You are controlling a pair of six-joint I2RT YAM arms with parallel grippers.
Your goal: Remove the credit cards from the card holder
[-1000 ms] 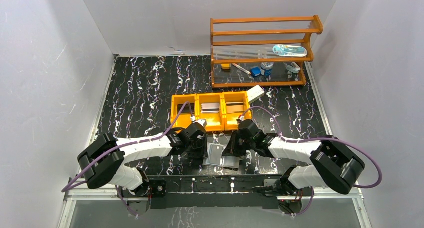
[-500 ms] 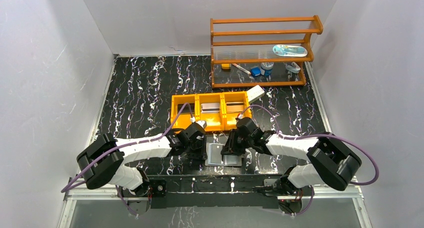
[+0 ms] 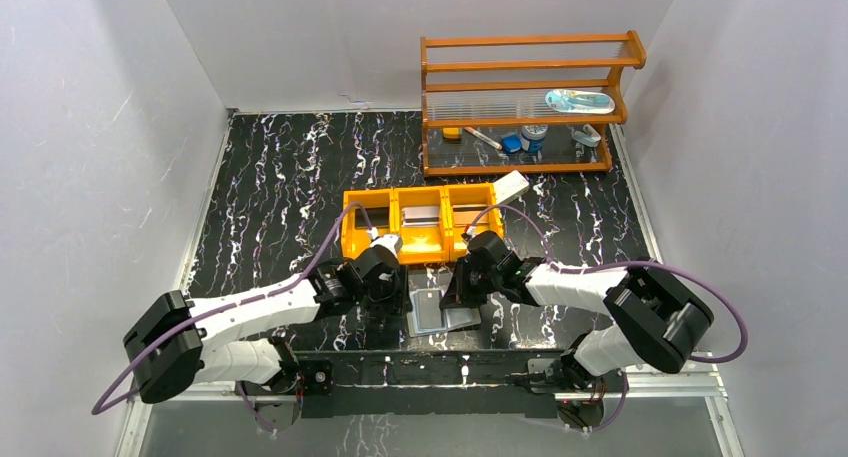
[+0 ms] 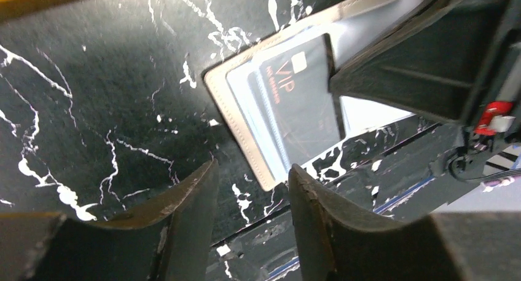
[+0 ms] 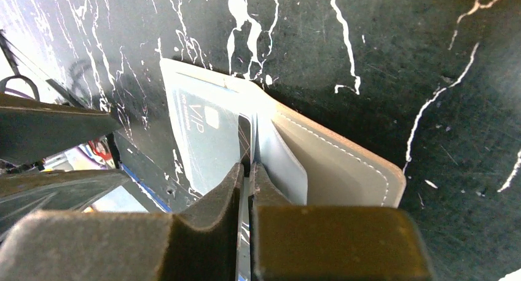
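Black marbled stone makes up the surface [image 3: 280,177] we work on. A wooden rack [image 3: 520,77] stands at its far edge. An orange tray [image 3: 346,227] sits mid-surface, with a silvery card [image 3: 420,215] in its middle compartment and a brownish card [image 3: 468,215] in its right one. The card holder [image 3: 440,315] lies open near our bases, between both pincers. Our left pincer [image 4: 253,170] stands just beside it, jaws spread and empty. Our right pincer [image 5: 247,167] is pressed almost together, pinching the edge of the dark card [image 4: 301,102], which sits in the holder's pocket.
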